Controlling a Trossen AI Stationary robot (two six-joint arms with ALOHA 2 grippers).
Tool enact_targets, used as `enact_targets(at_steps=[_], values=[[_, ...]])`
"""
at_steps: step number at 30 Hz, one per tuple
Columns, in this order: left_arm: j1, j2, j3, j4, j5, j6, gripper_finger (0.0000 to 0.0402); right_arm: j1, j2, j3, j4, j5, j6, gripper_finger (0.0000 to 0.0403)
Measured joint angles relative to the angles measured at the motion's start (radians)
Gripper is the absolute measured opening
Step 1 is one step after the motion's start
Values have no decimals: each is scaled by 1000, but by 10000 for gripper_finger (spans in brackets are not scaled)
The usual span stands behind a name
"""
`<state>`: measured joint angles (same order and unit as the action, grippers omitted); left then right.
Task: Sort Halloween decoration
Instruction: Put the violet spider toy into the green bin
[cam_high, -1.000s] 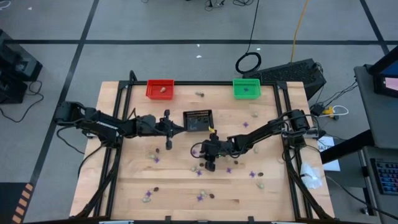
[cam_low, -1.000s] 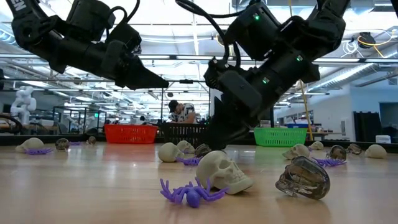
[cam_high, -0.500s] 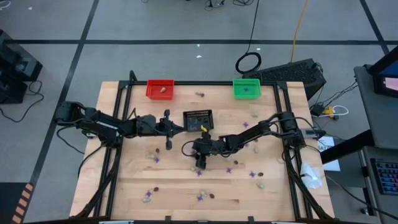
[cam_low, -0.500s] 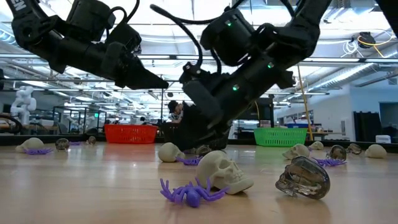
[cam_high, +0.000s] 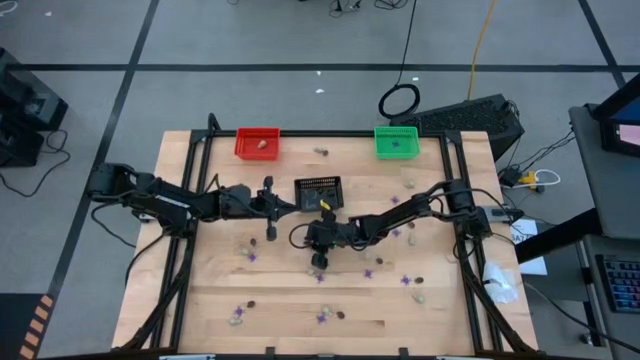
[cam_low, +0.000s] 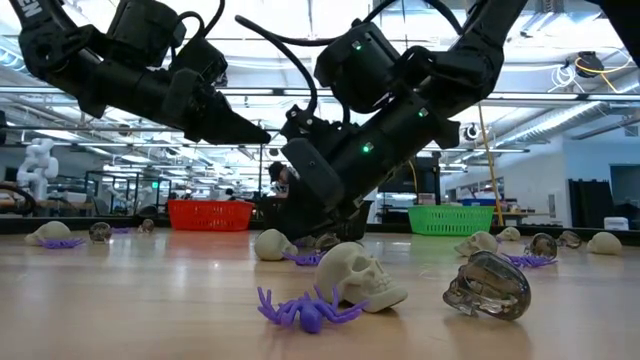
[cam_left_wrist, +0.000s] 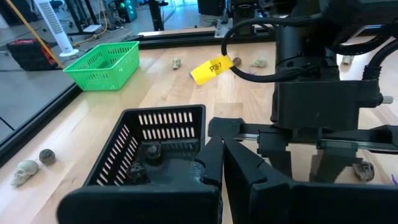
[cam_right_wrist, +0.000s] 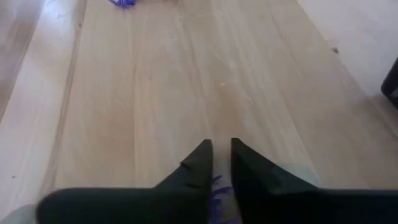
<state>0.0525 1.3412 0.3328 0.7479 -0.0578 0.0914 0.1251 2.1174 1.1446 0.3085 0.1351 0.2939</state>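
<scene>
Reaching across the middle of the counter, the right arm has swung toward the left over the last second, and its right gripper now hangs low just in front of the black basket. In the right wrist view its two dark fingers stand nearly together, a narrow gap between them, with a purple spider showing right at the tips. They have narrowed after standing wider a moment ago; whether the spider is truly pinched I cannot tell (it lies mostly hidden under the fingers).

Meanwhile the left arm has not moved: the left gripper is closed and empty, hovering beside the black basket, which already holds a few dark bits.

Most of the Halloween decoration is unsorted. Purple spiders, pale skulls and dark smoky skulls lie scattered over the counter. The red basket holds a pale piece and the green basket something purple, both at the far edge.

My reading is that a fresh pick has begun; a secured spider probably belongs in the green basket.
</scene>
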Motion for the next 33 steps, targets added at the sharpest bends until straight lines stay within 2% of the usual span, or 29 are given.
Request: enact_targets(at_steps=[5,14,22,25,28,33], values=[[0,0,0,-1,0,0,8,-2,0,-1,-2,-4,-21,4],[0,0,0,2,0,1,8,11,-82,-8,-97,-7,-56,0],[-1,0,0,6,0,3,8,60,-225,-6,-257,150,-74,0],[-1,0,0,7,0,3,8,64,-254,-4,-290,129,-19,0],[-1,0,0,7,0,19,8,63,-246,-5,-346,63,21,17],[-1,0,0,14,0,29,8,46,-185,-5,-346,41,81,88]])
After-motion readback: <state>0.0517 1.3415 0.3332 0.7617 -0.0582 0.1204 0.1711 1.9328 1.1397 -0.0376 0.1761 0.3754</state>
